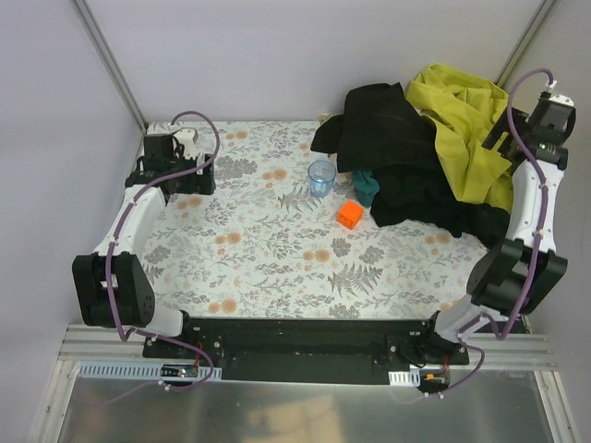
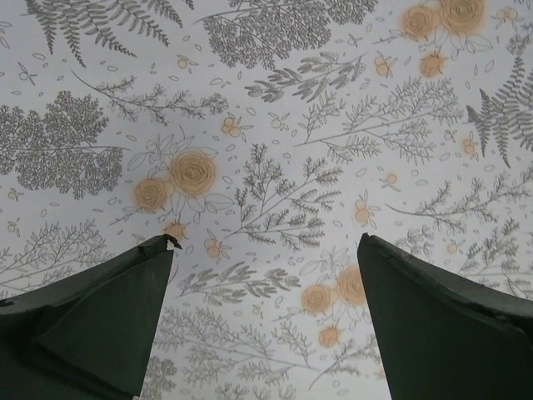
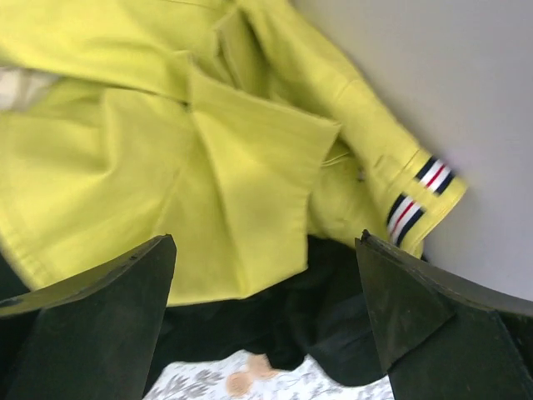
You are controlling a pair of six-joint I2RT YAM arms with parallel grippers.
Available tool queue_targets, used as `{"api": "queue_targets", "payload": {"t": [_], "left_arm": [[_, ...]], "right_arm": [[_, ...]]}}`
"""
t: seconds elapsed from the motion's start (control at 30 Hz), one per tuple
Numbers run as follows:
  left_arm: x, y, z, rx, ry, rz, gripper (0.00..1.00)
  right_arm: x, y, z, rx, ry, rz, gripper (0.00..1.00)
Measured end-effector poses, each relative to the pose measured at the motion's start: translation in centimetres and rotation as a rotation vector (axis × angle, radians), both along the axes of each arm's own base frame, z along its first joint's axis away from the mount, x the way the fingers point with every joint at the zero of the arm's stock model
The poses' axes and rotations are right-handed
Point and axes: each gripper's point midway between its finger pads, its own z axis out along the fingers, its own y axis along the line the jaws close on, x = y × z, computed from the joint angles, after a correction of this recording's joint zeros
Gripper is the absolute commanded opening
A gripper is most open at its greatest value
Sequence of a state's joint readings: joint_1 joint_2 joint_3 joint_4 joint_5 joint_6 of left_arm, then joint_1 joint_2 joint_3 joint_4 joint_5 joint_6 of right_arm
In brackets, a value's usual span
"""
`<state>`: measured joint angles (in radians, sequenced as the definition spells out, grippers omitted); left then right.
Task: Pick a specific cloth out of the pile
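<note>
Nothing grabbed yet: large yellow-green fabric garment (image 3: 125, 167) is lying on heap of black garments (image 1: 397, 152); R gripper (image 3: 265, 242) is hovering over it, jaws apart; L gripper (image 2: 265, 242) is idling, likewise spread, empty.

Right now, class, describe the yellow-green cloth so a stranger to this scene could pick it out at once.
Find the flowered table and go to its far right corner, where the pile of black garments lies. The cloth drapes over that pile's right side. It alone is bright yellow-green, with a striped cuff.
</note>
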<state>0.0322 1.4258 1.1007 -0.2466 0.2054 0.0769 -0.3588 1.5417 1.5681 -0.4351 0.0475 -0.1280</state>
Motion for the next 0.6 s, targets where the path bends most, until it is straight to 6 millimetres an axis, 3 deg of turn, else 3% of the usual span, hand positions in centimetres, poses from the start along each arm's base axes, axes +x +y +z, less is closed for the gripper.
{"api": "queue_targets", "payload": {"t": [0.13, 0.27, 0.4, 0.6], "left_arm": [[-1.0, -0.2, 0.8, 0.01, 0.103, -0.038, 0.99], [-2.6, 0.0, 0.3, 0.033, 0.214, -0.073, 0.99], [-4.1, 0.6, 0.4, 0.059, 0.285, -0.099, 0.99], [-5.2, 1.6, 1.3, 0.092, 0.32, -0.115, 0.99]], "right_arm": [[1.9, -3.7, -2.1, -0.087, 0.142, -0.037, 0.99], [4.3, -6.2, -4.7, -0.16, 0.265, -0.019, 0.99], [6.9, -8.0, -6.7, -0.213, 0.334, 0.016, 0.99], [9.1, -9.3, -8.8, -0.276, 0.389, 0.086, 0.99]]}}
